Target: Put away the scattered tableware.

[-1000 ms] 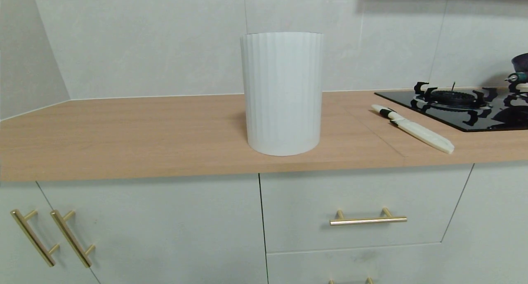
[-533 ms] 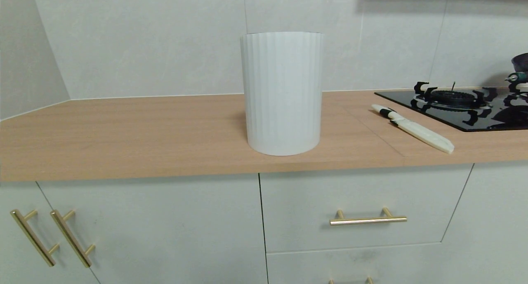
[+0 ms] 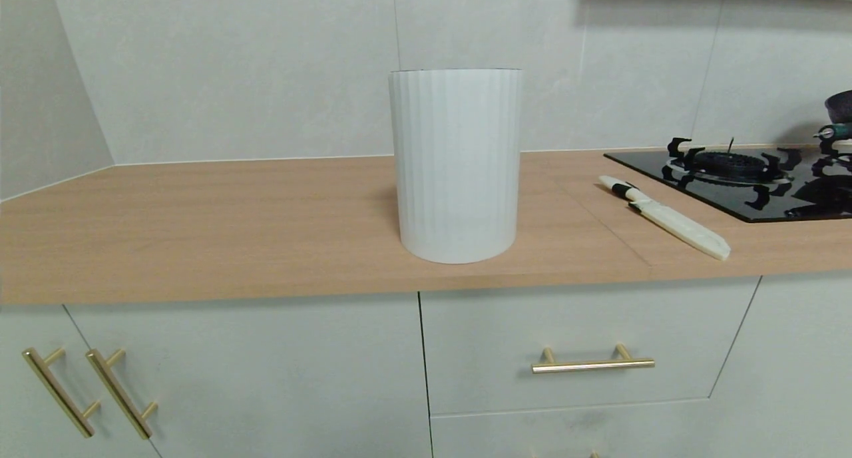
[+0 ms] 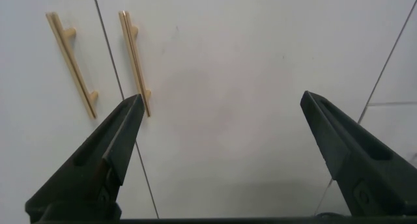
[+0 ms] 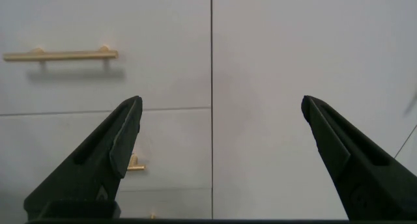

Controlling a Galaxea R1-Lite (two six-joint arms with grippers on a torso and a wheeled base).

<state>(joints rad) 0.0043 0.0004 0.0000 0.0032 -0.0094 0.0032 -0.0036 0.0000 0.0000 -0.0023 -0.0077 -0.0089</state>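
Note:
A tall white ribbed container (image 3: 454,165) stands upright near the front edge of the wooden countertop (image 3: 200,225). To its right a white knife (image 3: 662,215) with a black band on the handle lies flat beside the hob. My left gripper (image 4: 221,101) is open, down in front of the white cabinet doors with two brass handles (image 4: 133,58). My right gripper (image 5: 221,100) is open too, facing the drawer fronts below the counter, with nothing between its fingers.
A black glass gas hob (image 3: 739,178) with a burner grate sits at the counter's right end, a dark pot (image 3: 840,105) at its far edge. Below the counter are a drawer with a brass handle (image 3: 592,363) and cabinet doors (image 3: 200,378). Tiled wall behind.
The whole head picture has shifted down slightly, so the camera has tilted or risen. The container and knife have kept their places on the counter.

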